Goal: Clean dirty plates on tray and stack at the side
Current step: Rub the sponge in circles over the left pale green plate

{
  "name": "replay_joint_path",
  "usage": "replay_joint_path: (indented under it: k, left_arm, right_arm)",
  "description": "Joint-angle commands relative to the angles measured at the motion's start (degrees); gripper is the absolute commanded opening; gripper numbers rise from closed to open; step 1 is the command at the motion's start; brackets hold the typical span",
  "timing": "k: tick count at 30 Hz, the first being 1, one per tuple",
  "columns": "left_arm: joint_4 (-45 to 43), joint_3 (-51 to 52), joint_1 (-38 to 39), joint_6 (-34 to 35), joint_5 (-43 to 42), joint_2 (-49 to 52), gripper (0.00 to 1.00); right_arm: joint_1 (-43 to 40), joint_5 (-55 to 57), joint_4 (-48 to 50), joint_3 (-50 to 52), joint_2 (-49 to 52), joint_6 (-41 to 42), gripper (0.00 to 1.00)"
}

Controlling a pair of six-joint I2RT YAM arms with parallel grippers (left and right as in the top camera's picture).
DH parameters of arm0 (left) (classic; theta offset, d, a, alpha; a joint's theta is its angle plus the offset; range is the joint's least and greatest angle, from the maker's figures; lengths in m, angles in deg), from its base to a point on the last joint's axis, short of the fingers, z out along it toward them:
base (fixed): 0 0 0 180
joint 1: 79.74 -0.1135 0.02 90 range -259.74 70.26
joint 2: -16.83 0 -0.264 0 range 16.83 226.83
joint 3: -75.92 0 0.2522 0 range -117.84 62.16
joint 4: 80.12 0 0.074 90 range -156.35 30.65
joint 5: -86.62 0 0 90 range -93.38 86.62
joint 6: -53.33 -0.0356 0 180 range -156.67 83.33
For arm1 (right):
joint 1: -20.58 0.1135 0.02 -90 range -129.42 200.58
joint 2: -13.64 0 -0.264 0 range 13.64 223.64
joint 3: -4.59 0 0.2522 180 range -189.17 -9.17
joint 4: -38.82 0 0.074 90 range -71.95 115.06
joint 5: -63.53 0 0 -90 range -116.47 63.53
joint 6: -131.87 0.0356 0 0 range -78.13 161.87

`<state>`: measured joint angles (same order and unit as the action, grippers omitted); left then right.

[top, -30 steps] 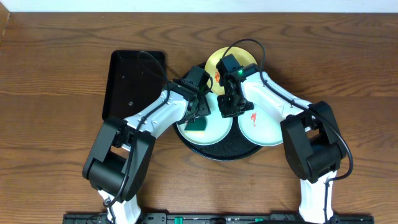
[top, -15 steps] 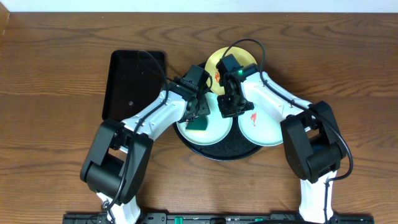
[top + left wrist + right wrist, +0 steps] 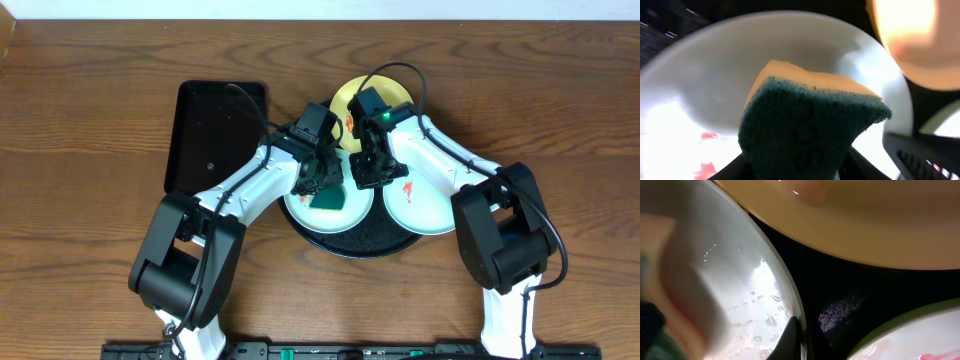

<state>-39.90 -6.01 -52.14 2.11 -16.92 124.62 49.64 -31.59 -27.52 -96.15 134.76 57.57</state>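
Observation:
The round black tray (image 3: 350, 243) holds two pale mint-green plates and a yellow plate (image 3: 378, 98) with a red-orange smear. My left gripper (image 3: 322, 184) is closing around a green-and-yellow sponge (image 3: 328, 198) on the left mint plate (image 3: 345, 215). The left wrist view shows the sponge (image 3: 810, 125) on that plate (image 3: 715, 75), with a red smear (image 3: 707, 136) beside it. My right gripper (image 3: 366, 178) is shut on this plate's right rim (image 3: 785, 295), and the plate is wet. The right mint plate (image 3: 425, 208) has a red smear.
A smaller rectangular black tray (image 3: 215, 135) lies left of the round tray. Bare wood-grain tabletop (image 3: 580, 120) lies to the right and left (image 3: 80, 200). Both arms reach over the round tray's middle.
My left gripper has slid the sponge to the right across the left mint plate, towards the right gripper. The right gripper has kept its hold on the rim.

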Motion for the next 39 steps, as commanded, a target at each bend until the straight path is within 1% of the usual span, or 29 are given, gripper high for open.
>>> replay_joint_path:
  k: [1,5,6,9,10,11,12,15,18,21,23,25,27,30,37,39]
  left_arm:
    - [-0.15,-0.2,-0.13,0.81,-4.28,-0.48,0.45]
    - [0.0,-0.2,-0.13,1.18,-3.96,-0.48,0.45]
    - [-0.02,-0.2,-0.13,1.18,-3.78,-0.48,0.47]
    - [-0.42,-0.2,-0.11,1.2,-3.78,-0.46,0.56]
    - [-0.42,-0.2,-0.02,1.18,-3.78,-0.46,0.62]
    - [-0.39,-0.2,0.0,1.16,-3.78,-0.46,0.7]
    - [-0.37,-0.2,0.0,1.16,-3.78,-0.46,0.73]
    - [-0.39,-0.2,-0.02,1.14,-3.52,-0.46,0.75]
    - [-0.09,-0.2,-0.02,1.11,-0.5,-0.46,0.75]
    - [0.76,-0.2,-0.02,0.79,1.38,-0.46,0.74]
    - [1.18,-0.2,-0.02,0.7,1.36,-0.46,0.67]
    - [1.79,-0.2,-0.02,0.7,1.33,-0.46,0.57]
    - [1.95,-0.2,-0.02,0.7,1.31,-0.48,0.56]
    - [1.92,-0.2,-0.02,0.7,1.07,-0.46,0.56]
    - [1.99,-0.2,0.15,0.7,0.94,-0.46,0.4]
    - [1.99,-0.2,0.46,0.72,0.98,-0.42,0.38]
  right_arm:
    - [0.72,1.66,-0.39,0.48,0.74,-1.18,0.01]
    - [0.72,1.66,-0.39,0.48,0.74,-1.18,0.01]
    - [0.72,1.66,-0.37,0.48,0.74,-1.18,0.01]
    - [0.72,1.66,-0.37,0.48,0.74,-1.18,0.01]
    - [0.72,1.66,-0.37,0.48,0.74,-1.18,0.01]
    - [0.74,1.66,-0.37,0.48,0.74,-1.18,0.01]
    - [0.74,1.64,-0.42,0.48,0.74,-1.18,0.01]
    - [0.72,1.66,-0.57,0.48,0.74,-1.16,0.01]
    - [0.72,1.66,-0.57,0.48,0.74,-1.18,0.01]
    - [0.72,1.66,-0.74,0.48,0.74,-1.18,0.01]
    - [0.72,1.66,-0.79,0.48,0.74,-1.18,0.01]
    - [0.72,1.66,-0.76,0.48,0.74,-1.18,0.01]
    - [0.72,1.66,-0.74,0.48,0.74,-1.18,0.01]
    - [0.72,1.66,-0.76,0.48,0.74,-1.18,0.01]
    - [0.72,1.66,-0.57,0.48,0.74,-1.18,0.01]
    - [0.72,1.66,-0.55,0.48,0.74,-1.18,0.01]
